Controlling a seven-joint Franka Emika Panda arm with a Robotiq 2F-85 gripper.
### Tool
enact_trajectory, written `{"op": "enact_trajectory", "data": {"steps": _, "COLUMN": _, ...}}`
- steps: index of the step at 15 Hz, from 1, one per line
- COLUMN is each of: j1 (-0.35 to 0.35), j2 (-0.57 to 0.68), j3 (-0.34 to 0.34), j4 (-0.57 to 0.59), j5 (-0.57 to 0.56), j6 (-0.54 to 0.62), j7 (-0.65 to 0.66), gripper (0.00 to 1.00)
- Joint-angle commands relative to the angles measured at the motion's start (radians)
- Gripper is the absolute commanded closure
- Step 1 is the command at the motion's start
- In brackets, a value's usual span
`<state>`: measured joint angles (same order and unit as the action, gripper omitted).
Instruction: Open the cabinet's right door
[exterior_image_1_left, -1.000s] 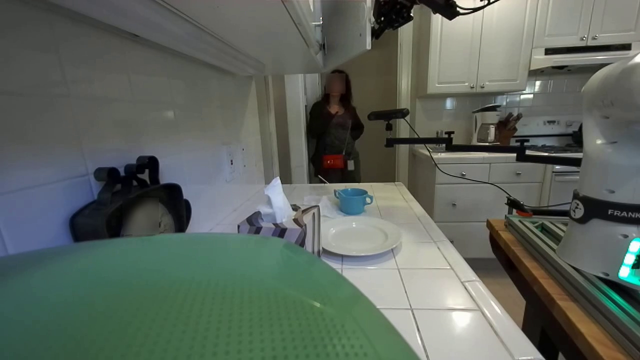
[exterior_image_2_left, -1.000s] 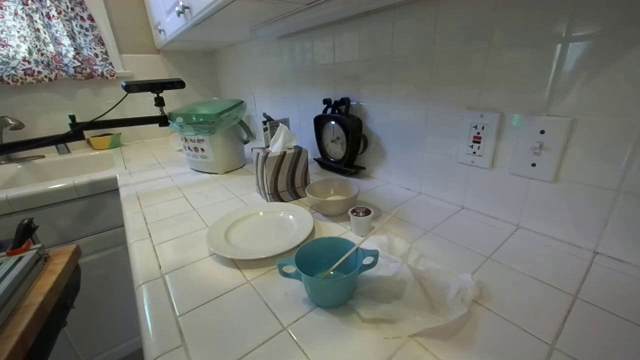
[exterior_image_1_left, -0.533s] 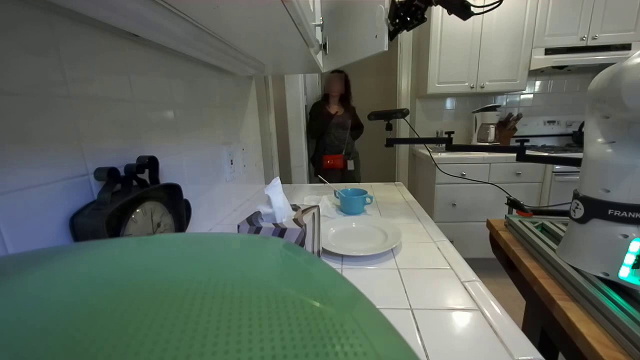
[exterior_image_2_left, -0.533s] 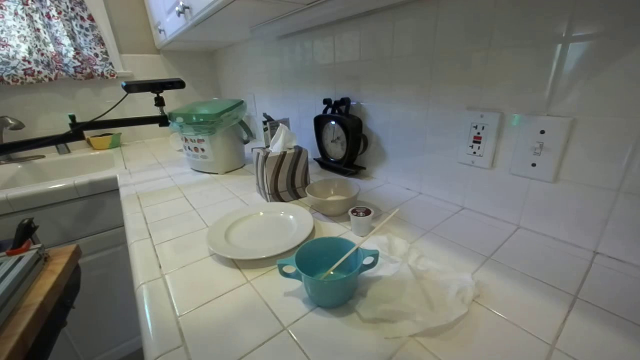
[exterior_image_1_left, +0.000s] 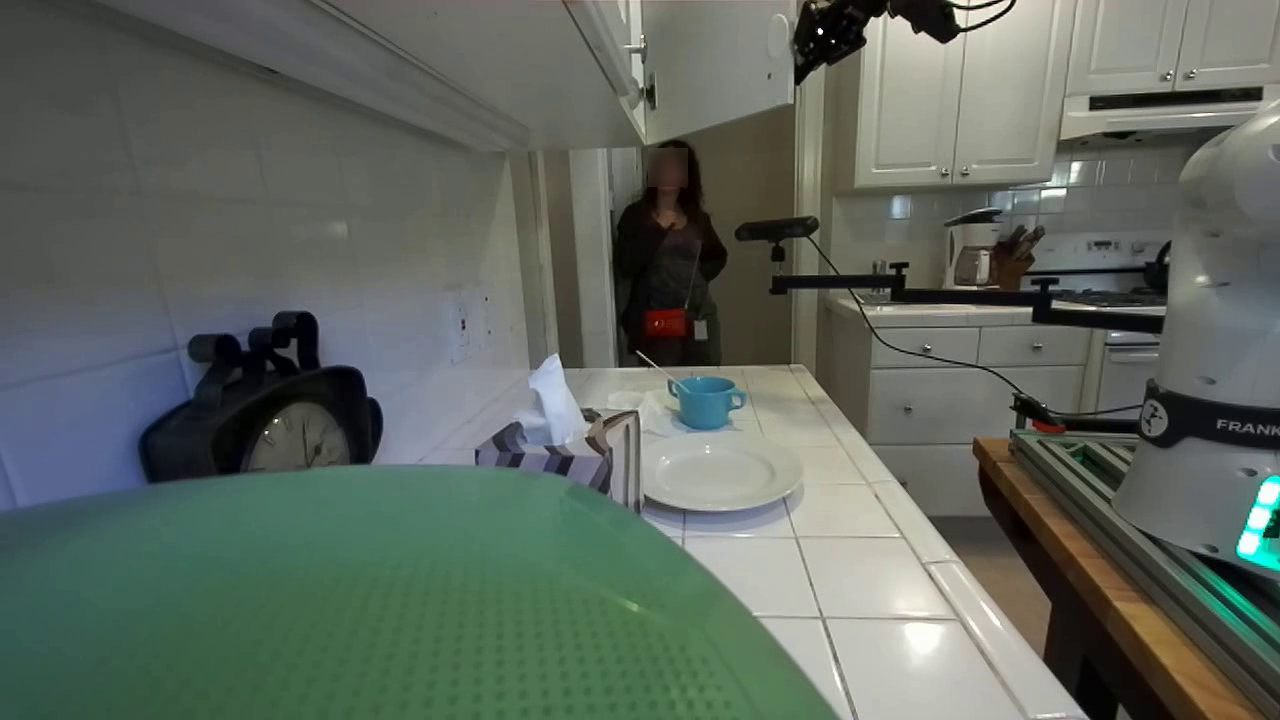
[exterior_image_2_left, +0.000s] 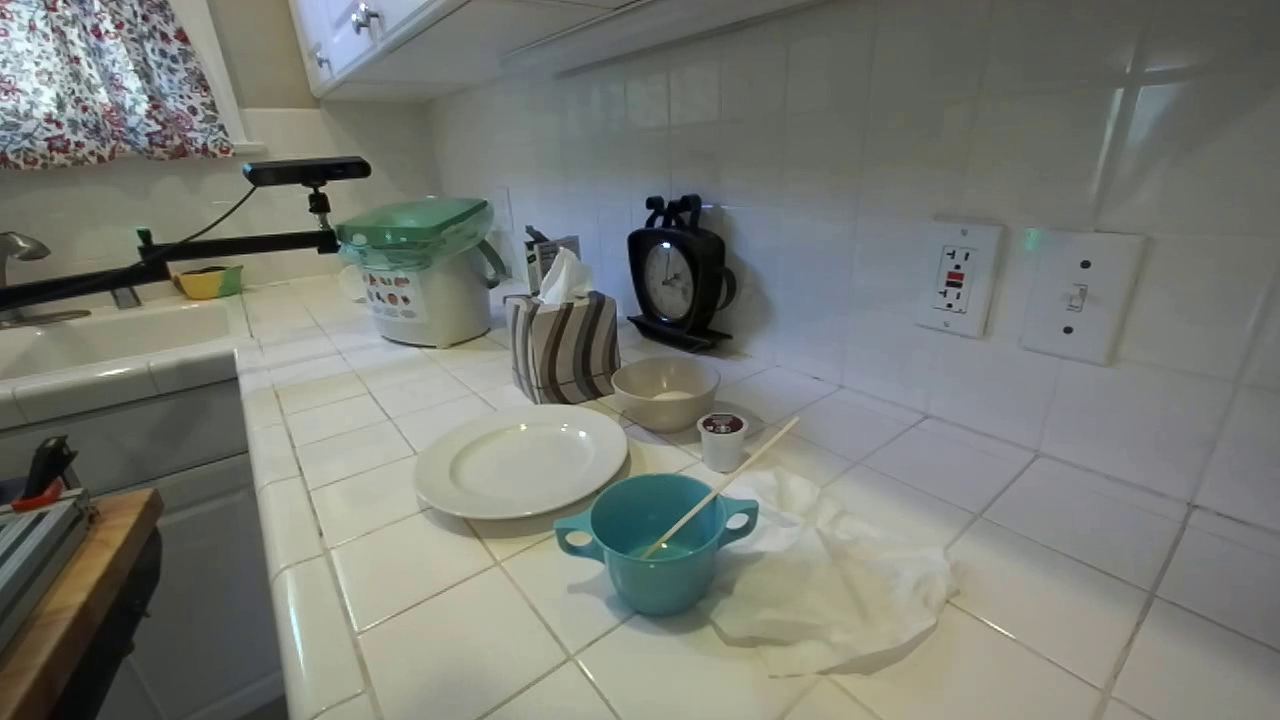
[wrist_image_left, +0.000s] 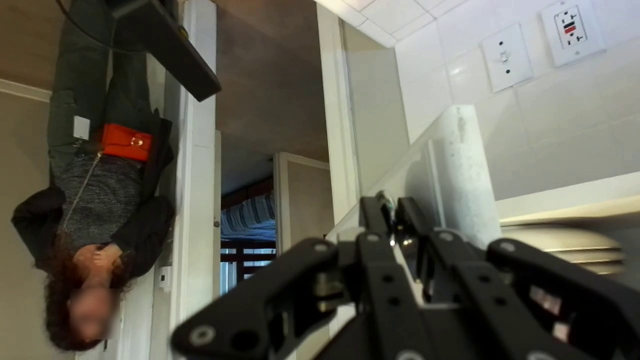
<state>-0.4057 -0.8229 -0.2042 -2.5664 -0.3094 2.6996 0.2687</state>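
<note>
Overhead in an exterior view runs the underside of the white cabinet (exterior_image_1_left: 470, 60). Its right door (exterior_image_1_left: 715, 65) stands swung out, with the smooth inner face and hinges showing. My gripper (exterior_image_1_left: 815, 50) is at the door's free edge, on the outer side. In the wrist view the door's edge (wrist_image_left: 465, 170) rises just beyond the fingers. There my gripper (wrist_image_left: 391, 206) is shut on a small shiny knob (wrist_image_left: 386, 198), which shows between the fingertips. Most of the knob is hidden by them. The gripper is out of view where the cabinet (exterior_image_2_left: 440, 55) appears from further along the counter.
Below lie a white plate (exterior_image_2_left: 520, 462), a blue cup (exterior_image_2_left: 650, 575) with a stick, a bowl (exterior_image_2_left: 665, 395) and a striped tissue box (exterior_image_2_left: 565, 350). A camera on a black arm (exterior_image_1_left: 777, 229) juts over the floor. A person (exterior_image_1_left: 655, 285) stands in the doorway. Stacked dishes (wrist_image_left: 565, 240) show inside the cabinet.
In an exterior view the right door has swung further outward, to the right. My gripper has moved right along with it, slowing lately, still on the knob.
</note>
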Motion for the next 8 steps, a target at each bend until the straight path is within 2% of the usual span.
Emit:
{"op": "enact_trajectory", "data": {"steps": 1, "j1": 0.002, "j2": 0.065, "j3": -0.056, "j4": 0.028, "j5": 0.056, "j6": 0.008, "j7": -0.144, "gripper": 0.96}}
{"op": "enact_trajectory", "data": {"steps": 8, "j1": 0.027, "j2": 0.075, "j3": -0.141, "j4": 0.053, "j5": 0.096, "j6": -0.012, "j7": -0.311, "gripper": 0.96}}
